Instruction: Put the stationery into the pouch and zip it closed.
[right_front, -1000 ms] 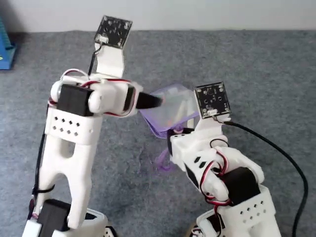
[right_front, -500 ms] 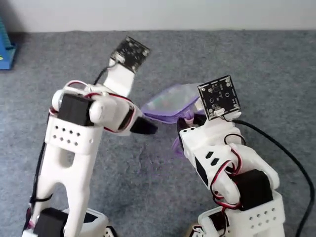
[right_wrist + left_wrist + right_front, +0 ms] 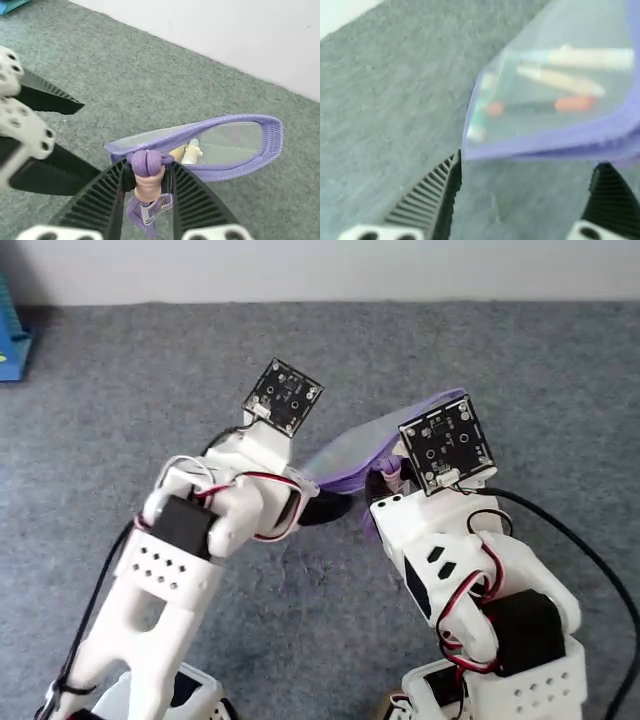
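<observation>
A clear pouch with purple trim [image 3: 352, 453] hangs tilted above the grey carpet between the two arms. Pens and markers [image 3: 559, 79] lie inside it, their ends also visible in the right wrist view as stationery [image 3: 186, 151]. My right gripper [image 3: 146, 186] is shut on the purple zipper pull [image 3: 145, 162] at the pouch's near end [image 3: 227, 145], holding it up. My left gripper [image 3: 525, 200] stands open just below the pouch's [image 3: 555, 95] trimmed edge, apart from it; its black fingers [image 3: 47, 172] appear beside the pull in the right wrist view.
Grey carpet [image 3: 560, 380] covers the whole work area. A white wall [image 3: 330, 270] runs along the back. A blue object [image 3: 10, 335] sits at the far left edge. A black cable [image 3: 575, 545] trails from the right arm.
The right gripper has raised the pouch by its pull and shifted it right and farther away. The left arm has swung right and lower, bringing its open fingers under the pouch.
</observation>
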